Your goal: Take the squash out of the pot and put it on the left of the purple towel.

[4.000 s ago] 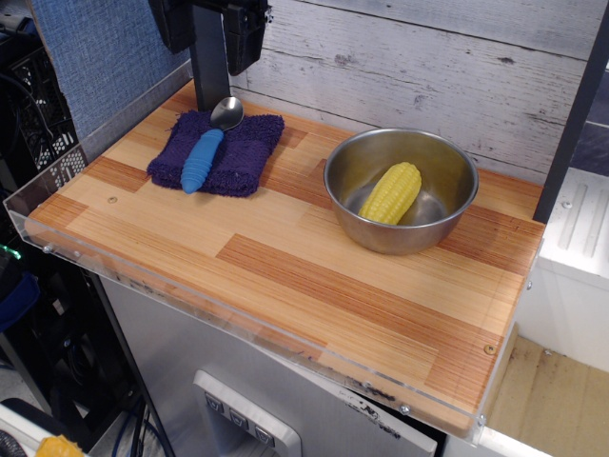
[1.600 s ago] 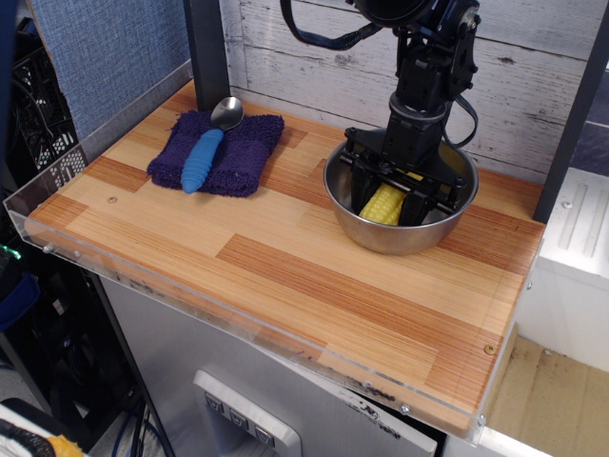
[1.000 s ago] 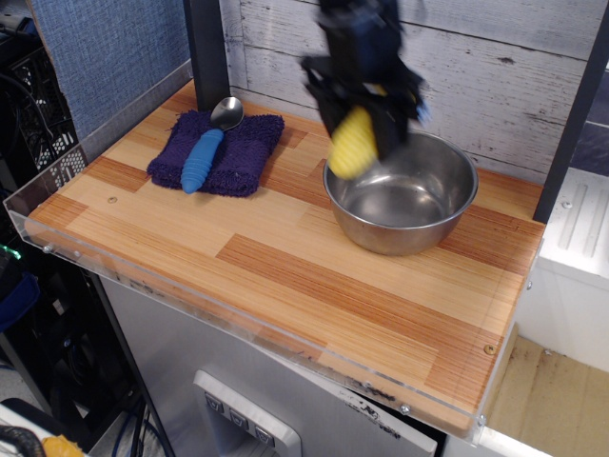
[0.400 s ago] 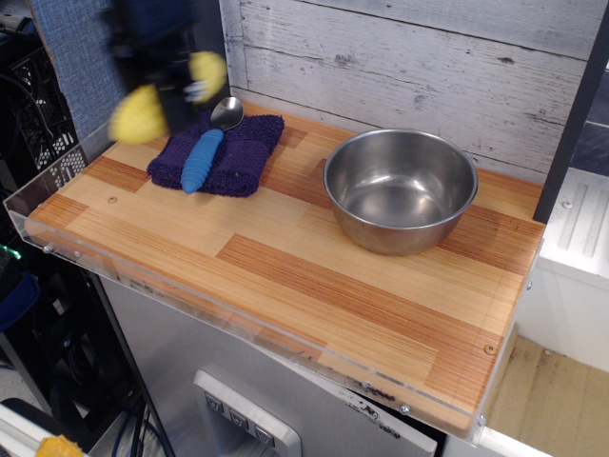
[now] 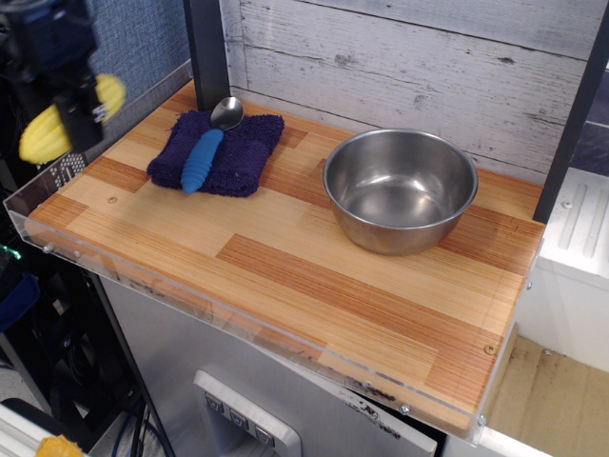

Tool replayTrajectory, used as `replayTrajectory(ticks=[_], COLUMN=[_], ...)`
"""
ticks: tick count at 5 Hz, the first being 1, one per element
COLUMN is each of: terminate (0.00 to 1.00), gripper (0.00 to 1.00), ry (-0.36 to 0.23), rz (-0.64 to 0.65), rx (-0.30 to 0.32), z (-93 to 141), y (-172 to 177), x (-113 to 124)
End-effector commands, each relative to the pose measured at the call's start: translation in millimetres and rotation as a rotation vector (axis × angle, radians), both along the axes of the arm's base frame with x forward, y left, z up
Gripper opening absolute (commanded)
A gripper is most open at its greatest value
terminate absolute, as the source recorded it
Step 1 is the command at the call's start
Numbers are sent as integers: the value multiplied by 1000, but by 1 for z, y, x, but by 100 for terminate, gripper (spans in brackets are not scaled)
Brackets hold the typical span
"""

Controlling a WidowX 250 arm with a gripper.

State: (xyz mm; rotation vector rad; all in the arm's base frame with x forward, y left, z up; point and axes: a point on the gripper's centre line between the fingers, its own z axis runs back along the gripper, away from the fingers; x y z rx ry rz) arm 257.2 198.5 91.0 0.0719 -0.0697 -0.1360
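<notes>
My gripper (image 5: 68, 114) is at the far left, raised above the table's left edge, and shut on the yellow squash (image 5: 43, 134), whose ends stick out on both sides of the dark fingers. The squash hangs left of the purple towel (image 5: 238, 157), clear of the wood. The steel pot (image 5: 401, 188) stands empty at the right back. The picture of the gripper is slightly blurred.
A blue-handled spoon (image 5: 203, 157) lies on the towel with its metal bowl toward the wall. A dark post (image 5: 207, 48) stands behind the towel. A clear plastic lip (image 5: 57, 186) rims the table's left and front edges. A plank wall is behind.
The gripper has lifted the squash out of the pot and carried it left across the table, past the towel, to beyond the left edge. The pot now holds nothing.
</notes>
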Motion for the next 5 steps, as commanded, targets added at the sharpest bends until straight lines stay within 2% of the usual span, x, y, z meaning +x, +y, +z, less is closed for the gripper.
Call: replayTrajectory(ticks=[1, 2, 3, 4, 5], terminate=[0, 0, 0, 0, 0], gripper=[0, 0, 0, 0, 0], ry=[54, 86, 109, 101, 111], rz=[96, 101, 87, 72, 70], rx=[62, 62, 59, 69, 91], z=[-22, -38, -45, -43, -50], y=[44, 35, 10, -11, -16], x=[10, 11, 10, 10, 13])
